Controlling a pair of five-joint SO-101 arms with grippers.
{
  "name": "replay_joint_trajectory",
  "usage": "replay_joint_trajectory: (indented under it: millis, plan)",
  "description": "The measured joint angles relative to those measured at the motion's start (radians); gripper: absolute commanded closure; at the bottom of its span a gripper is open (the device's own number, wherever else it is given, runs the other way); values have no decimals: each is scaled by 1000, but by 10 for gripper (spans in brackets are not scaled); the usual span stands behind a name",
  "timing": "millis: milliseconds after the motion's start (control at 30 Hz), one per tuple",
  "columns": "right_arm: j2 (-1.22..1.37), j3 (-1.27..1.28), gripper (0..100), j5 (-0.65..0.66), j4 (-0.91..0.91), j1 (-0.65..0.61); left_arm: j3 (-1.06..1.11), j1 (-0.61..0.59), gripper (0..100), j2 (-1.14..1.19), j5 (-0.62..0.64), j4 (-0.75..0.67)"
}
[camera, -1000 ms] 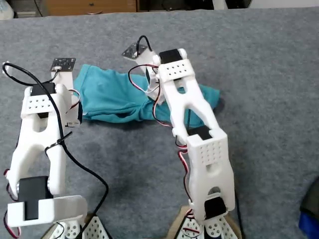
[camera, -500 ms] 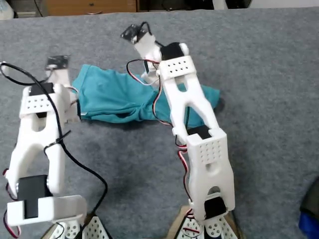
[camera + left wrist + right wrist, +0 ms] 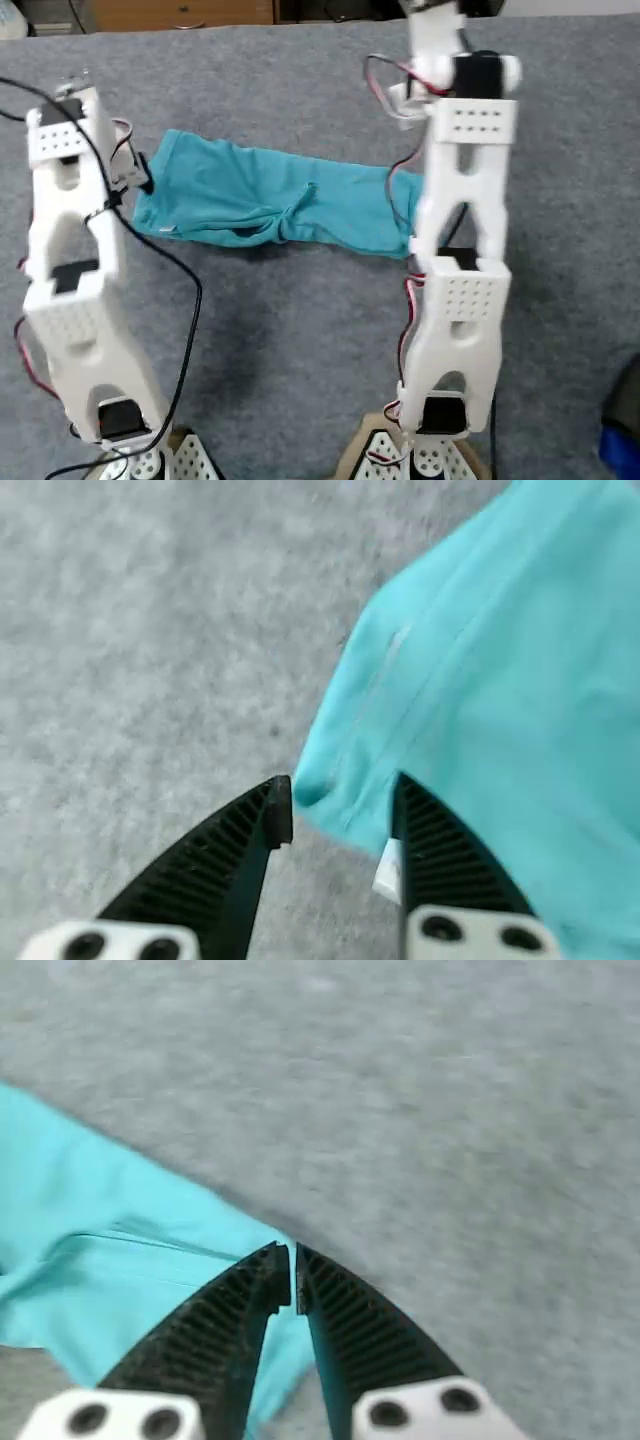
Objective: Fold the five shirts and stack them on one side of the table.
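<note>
High view, shirt: one teal shirt (image 3: 260,195) lies in a long band across the grey surface (image 3: 560,150), nearer the far edge than the near one. It is bunched at mid-length and not folded yet. No stack in sight.
High view, left tool: left tool (image 3: 140,178) sits at the shirt's left end, on the side of the surface's left edge.
High view, right arm: stands over the shirt's right end and hides it. One arm per end looks like a set-up for pulling the cloth flat.
Left wrist view, tool: left tool (image 3: 335,810) is spread, and a hemmed corner of the shirt (image 3: 500,660) lies between the jaws. Nothing pinched; likely lined up to take that corner.
Right wrist view, tool: right tool (image 3: 292,1260) is pressed together, its tips right at the shirt's (image 3: 120,1290) edge where it meets bare surface (image 3: 450,1110). No cloth is caught.
Stage, judged: spreading the shirt, early in the task.
</note>
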Motion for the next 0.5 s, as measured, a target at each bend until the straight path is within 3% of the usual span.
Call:
replay_joint_trajectory:
  millis: [300,500]
  plan:
    - [0,-5,969,34,0,58,-747,46,738,466,5,198]
    - [0,-5,969,34,0,58,-895,48,740,666,-54,180]
